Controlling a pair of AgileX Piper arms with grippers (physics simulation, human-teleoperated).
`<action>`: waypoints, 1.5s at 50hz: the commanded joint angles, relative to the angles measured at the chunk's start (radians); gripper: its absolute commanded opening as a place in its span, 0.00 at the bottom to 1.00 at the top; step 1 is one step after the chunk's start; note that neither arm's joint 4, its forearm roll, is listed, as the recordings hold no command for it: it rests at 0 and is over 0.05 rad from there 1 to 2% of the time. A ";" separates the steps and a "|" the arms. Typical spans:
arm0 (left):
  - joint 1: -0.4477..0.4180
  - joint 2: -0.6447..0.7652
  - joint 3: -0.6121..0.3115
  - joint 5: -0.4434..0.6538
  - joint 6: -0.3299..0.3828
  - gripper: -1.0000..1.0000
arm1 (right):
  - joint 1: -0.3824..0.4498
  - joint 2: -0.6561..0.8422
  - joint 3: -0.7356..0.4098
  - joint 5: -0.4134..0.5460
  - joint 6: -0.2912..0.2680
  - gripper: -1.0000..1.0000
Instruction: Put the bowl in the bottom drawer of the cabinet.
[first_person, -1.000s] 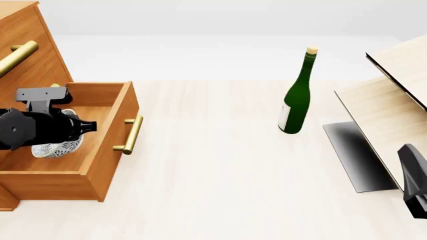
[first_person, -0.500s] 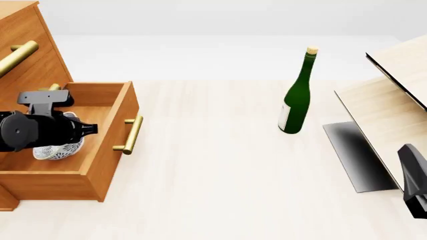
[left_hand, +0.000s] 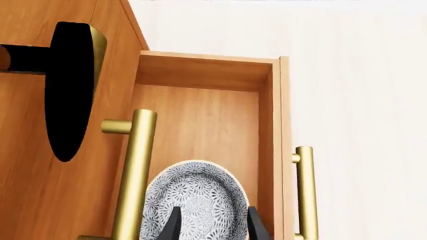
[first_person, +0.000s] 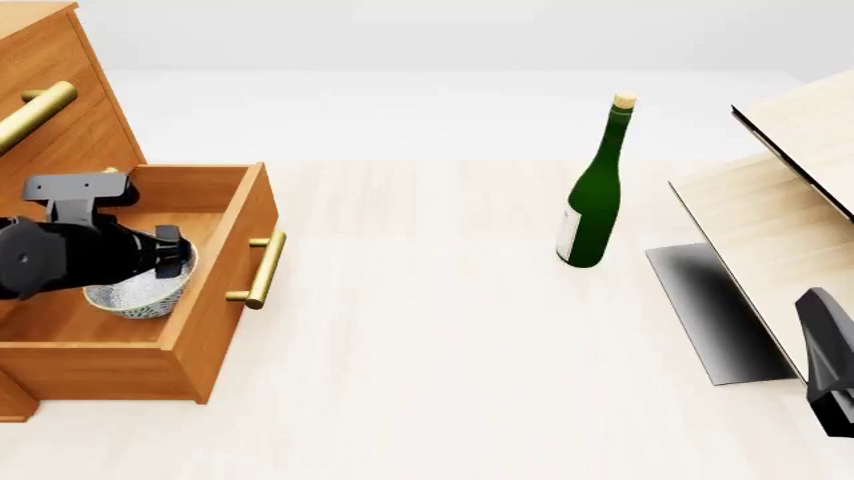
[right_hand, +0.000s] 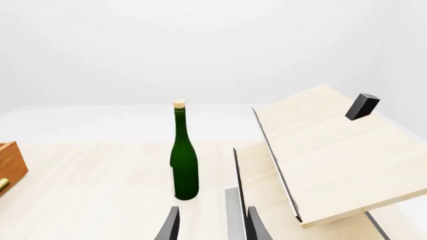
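The bowl (first_person: 140, 290) lies inside the pulled-out bottom drawer (first_person: 220, 310) of the cabinet (first_person: 54, 90), looking a little tilted. My left gripper (first_person: 171, 256) hangs just over it. In the left wrist view the bowl's patterned inside (left_hand: 193, 200) shows between the spread fingers of the left gripper (left_hand: 212, 222), which is open. The drawer's far wall (left_hand: 200, 75) and brass handle (left_hand: 304, 190) frame it. My right gripper (first_person: 830, 365) sits at the table's right edge, and in its own wrist view the right gripper (right_hand: 212, 222) is open with nothing between its fingers.
A green bottle (first_person: 594, 190) stands upright mid-table and also shows as the bottle (right_hand: 184, 160) in the right wrist view. Pale wood panels (first_person: 787, 200) lean at the right. An upper brass handle (left_hand: 133, 175) juts over the drawer beside the bowl.
The left gripper has lifted slightly. The bowl has shifted right in the drawer, with its rim and inside now showing beside the gripper. The right arm has not moved.
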 joint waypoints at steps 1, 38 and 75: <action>0.022 -0.021 0.005 -0.003 0.001 1.00 | 0.000 0.000 0.000 0.000 0.000 1.00; -0.030 -0.221 -0.012 0.073 0.023 1.00 | 0.000 0.000 0.000 0.000 0.000 1.00; -0.134 -0.295 -0.028 0.060 -0.043 1.00 | -0.005 -0.001 0.057 -0.058 0.006 1.00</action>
